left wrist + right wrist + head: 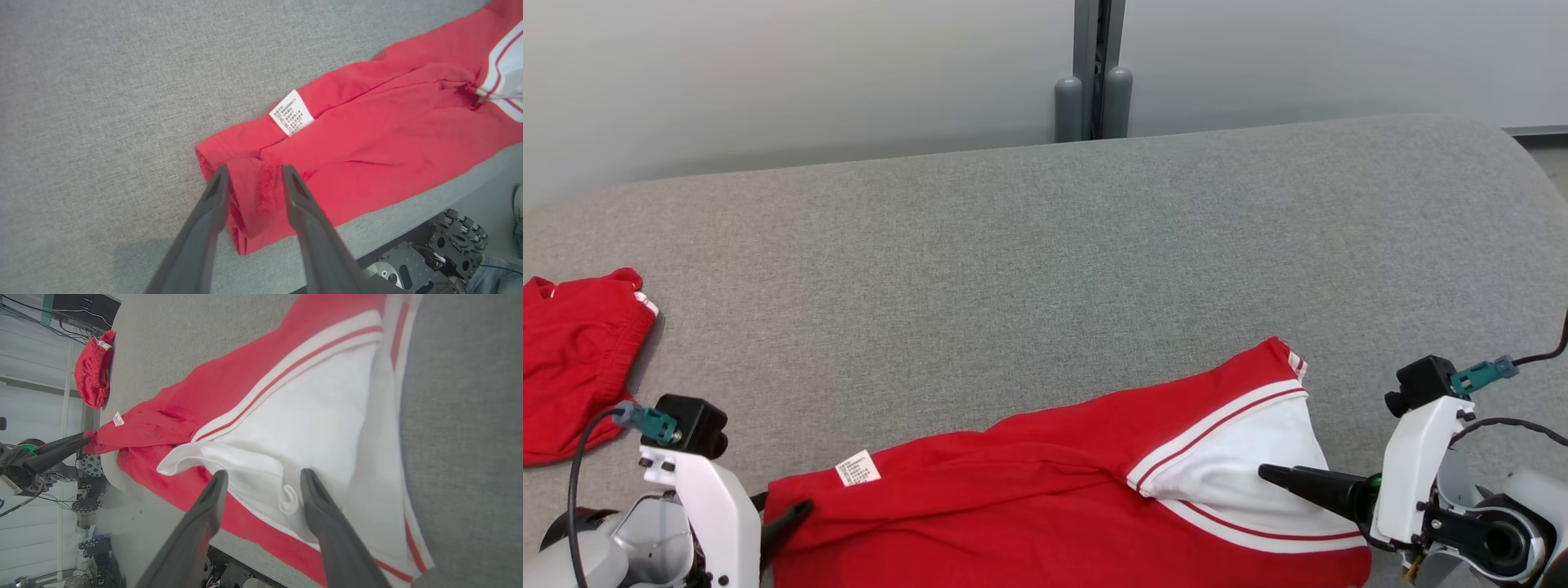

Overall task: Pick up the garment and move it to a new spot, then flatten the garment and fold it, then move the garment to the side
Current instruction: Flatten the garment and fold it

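1. Work surface [1013, 269]: grey woven fabric with rounded ends, backed by a pale wall [768, 73] and a grey post [1094, 73].
2. Garment [1029, 490]: red with a white striped panel, spread along the near edge. A second red item [572, 359] lies well apart, at far left.
3. Left gripper [254, 169]: low over the garment's left end, fingers apart, a red fold between them.
4. Right gripper [264, 475]: fingers apart over the white panel.

Left claw [253, 171] and right claw [261, 475] reach forward, fingers parted.
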`<state>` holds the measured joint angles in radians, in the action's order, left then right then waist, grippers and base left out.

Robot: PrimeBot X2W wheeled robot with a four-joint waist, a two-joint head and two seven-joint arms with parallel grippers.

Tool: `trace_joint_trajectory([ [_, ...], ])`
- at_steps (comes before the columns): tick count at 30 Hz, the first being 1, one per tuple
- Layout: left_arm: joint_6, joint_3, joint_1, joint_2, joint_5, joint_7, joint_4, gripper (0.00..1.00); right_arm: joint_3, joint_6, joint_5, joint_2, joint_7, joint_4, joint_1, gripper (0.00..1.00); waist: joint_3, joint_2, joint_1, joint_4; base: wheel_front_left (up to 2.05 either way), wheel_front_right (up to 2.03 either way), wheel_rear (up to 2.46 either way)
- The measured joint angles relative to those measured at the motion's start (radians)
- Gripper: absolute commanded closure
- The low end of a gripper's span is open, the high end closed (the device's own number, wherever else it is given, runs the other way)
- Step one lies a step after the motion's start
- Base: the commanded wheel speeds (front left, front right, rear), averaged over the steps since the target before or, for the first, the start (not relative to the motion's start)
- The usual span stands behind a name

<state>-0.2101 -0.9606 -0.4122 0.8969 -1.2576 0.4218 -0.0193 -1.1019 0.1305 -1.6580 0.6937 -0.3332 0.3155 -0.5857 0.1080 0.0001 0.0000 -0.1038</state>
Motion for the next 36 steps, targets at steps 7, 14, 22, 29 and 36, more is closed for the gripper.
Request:
trace_joint_trajectory([
  [7, -0.040, 0.020, 0.020, 0.025, 0.002, -0.042, -0.016, 0.00, 0.007, 0.000, -0.016, 0.006, 0.026, -0.008, 0.029, 0.00, -0.018, 0.0000, 0.0000, 0.009, 0.00, 0.00, 0.00],
  [14, -0.095, 0.076, 0.059, 0.067, 0.021, -0.162, -0.078, 0.00, 0.044, 0.000, -0.016, 0.036, 0.140, -0.049, 0.071, 0.00, -0.037, 0.0000, 0.0000, 0.018, 0.00, 0.00, 0.00],
  [22, -0.153, 0.148, 0.102, 0.045, 0.069, -0.387, -0.103, 0.00, 0.105, 0.000, 0.065, 0.058, 0.386, -0.021, 0.115, 0.00, -0.046, 0.0000, 0.0000, 0.030, 0.00, 0.00, 0.00],
  [29, -0.192, 0.211, 0.145, -0.032, 0.102, -0.608, -0.073, 0.00, 0.164, 0.000, 0.158, 0.004, 0.569, 0.060, 0.123, 0.00, -0.042, 0.0000, 0.0000, 0.033, 0.00, 0.00, 0.00],
  [36, -0.221, 0.325, 0.190, -0.151, 0.209, -0.682, -0.032, 0.00, 0.315, 0.000, 0.280, -0.087, 0.593, 0.154, 0.170, 0.00, -0.053, 0.0000, 0.0000, 0.038, 0.00, 0.00, 0.00],
])
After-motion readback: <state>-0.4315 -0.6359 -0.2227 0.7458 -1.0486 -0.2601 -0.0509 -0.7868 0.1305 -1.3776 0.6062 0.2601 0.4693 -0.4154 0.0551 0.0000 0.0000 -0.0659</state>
